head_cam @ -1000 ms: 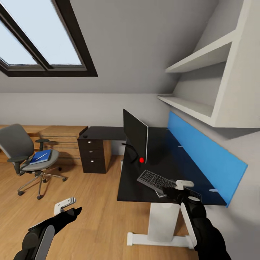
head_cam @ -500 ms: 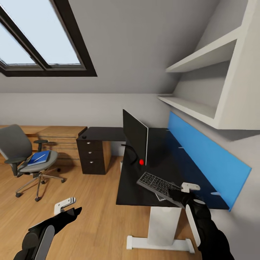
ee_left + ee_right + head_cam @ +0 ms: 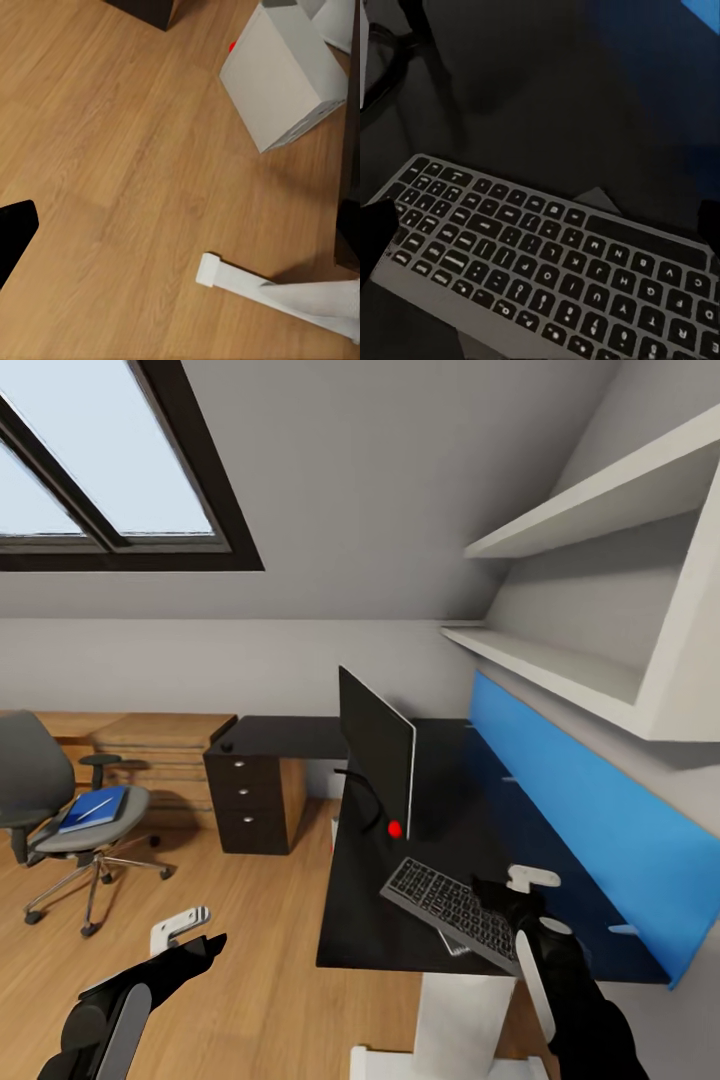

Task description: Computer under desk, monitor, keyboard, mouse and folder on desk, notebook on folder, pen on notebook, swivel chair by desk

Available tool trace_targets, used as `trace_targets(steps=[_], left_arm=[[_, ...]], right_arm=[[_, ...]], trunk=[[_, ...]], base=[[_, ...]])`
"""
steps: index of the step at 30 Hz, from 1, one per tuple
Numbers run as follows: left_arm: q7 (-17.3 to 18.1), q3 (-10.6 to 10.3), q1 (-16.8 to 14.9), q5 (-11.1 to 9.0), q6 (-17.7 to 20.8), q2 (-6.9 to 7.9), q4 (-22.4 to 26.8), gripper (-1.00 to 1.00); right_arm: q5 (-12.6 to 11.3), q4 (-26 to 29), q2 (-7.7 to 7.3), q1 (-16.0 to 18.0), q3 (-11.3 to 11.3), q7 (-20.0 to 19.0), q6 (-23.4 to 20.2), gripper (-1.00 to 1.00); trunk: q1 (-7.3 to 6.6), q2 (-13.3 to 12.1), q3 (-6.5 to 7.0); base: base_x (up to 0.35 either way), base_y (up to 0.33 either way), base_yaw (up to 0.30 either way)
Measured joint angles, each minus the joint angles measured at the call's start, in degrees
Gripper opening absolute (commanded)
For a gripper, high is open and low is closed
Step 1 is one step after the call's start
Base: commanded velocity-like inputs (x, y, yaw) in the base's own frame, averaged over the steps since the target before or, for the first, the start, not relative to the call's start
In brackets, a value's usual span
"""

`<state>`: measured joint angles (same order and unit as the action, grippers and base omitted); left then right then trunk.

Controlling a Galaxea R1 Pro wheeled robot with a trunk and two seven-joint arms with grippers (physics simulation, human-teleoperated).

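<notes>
Now, step: setting the keyboard [image 3: 452, 910] down by the monitor [image 3: 378, 752].
Claw: my right gripper [image 3: 508, 900] is open above it, near the desk [image 3: 370, 930] front edge.
Advice: let it lie, then move the claw away.

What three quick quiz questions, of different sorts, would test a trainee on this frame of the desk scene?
1. True or false: the keyboard lies flat on the swivel chair.
2. Multiple choice: the blue folder rests on A) the desk, B) the chair seat, C) the floor.
3. Fill in: the monitor stands on the ____.

Key
1. False. It is on the desk top, at the right claw.
2. B. A pale pen-like stick lies on top of it.
3. Desk. The computer is on the floor, in the left wrist view.
</notes>
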<state>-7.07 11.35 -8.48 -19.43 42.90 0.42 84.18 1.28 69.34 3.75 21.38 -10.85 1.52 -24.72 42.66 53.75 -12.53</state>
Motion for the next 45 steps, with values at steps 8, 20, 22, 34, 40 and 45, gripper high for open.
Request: trace_targets(steps=[8, 20, 22, 34, 40, 45], left_arm=[[0.0, 0.0, 0.0, 0.0, 0.0, 0.00, 0.0, 1.00], [0.0, -0.1, 0.0, -0.1, 0.0, -0.02, -0.4, 1.00], [0.0, -0.1, 0.0, -0.1, 0.0, -0.05, -0.6, 1.00], [0.0, -0.1, 0.0, 0.0, 0.0, -0.05, -0.7, 1.00], [0.0, -0.1, 0.0, 0.0, 0.0, -0.08, -0.7, 1.00], [0.0, -0.2, 0.0, 0.0, -0.1, -0.08, -0.7, 1.00]], right_arm=[[0.0, -4.7, -0.03, 2.1, -0.1, 0.0, 1.4, 1.00], [-0.1, -9.2, -1.92, 5.4, -0.9, 0.0, 3.3, 1.00], [-0.1, -10.2, -2.59, 6.5, -1.9, 0.0, 3.6, 1.00], [-0.2, -48.8, -8.52, 31.3, -3.5, 0.7, 16.1, 1.00], [-0.3, -55.8, -9.86, 35.1, -3.9, 1.2, 19.8, 1.00], [-0.4, -57.6, -9.76, 35.7, -4.4, 1.2, 20.4, 1.00]], trunk=[[0.00, 0.0, 0.00], [0.02, 0.0, 0.00], [0.03, 0.0, 0.00], [0.03, 0.0, 0.01], [0.03, 0.0, 0.00], [0.01, 0.0, 0.00]], base=[[0.318, 0.000, 0.000], [0.158, 0.000, 0.000], [0.019, 0.000, 0.000], [0.002, 0.000, 0.000], [0.023, 0.000, 0.000], [0.220, 0.000, 0.000]])
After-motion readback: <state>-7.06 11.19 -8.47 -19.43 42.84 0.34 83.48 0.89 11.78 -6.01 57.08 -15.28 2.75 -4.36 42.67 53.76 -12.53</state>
